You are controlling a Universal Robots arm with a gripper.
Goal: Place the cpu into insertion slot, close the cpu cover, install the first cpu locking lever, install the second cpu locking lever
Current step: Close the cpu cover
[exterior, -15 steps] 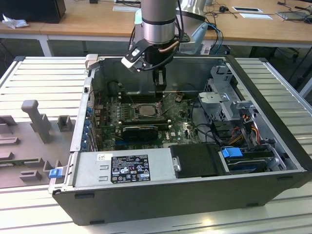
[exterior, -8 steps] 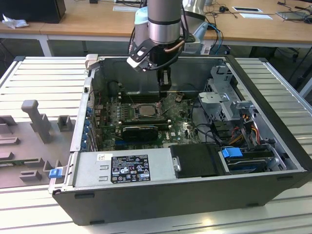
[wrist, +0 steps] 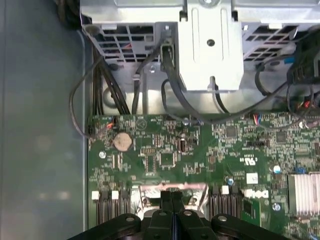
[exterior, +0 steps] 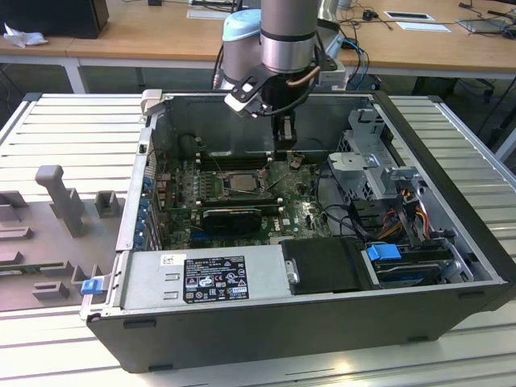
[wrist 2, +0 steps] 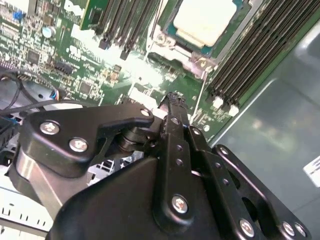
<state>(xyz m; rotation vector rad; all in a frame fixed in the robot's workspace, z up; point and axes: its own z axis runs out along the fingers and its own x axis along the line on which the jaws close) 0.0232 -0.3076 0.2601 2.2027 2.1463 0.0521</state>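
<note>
Currently jaws pinched together, holding nothing; gripper (wrist 2: 172,100) hangs near the insertion slot (exterior: 213,185). cpu (wrist 2: 205,20) sits in that slot. Likely light, stiff, fragile, with 1 delicate contact face: grip by the edges only.

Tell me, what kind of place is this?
Probably a robotics lab or workshop: a robot arm reaches into an open computer case on a slatted metal workbench, with wooden desks behind.
</note>
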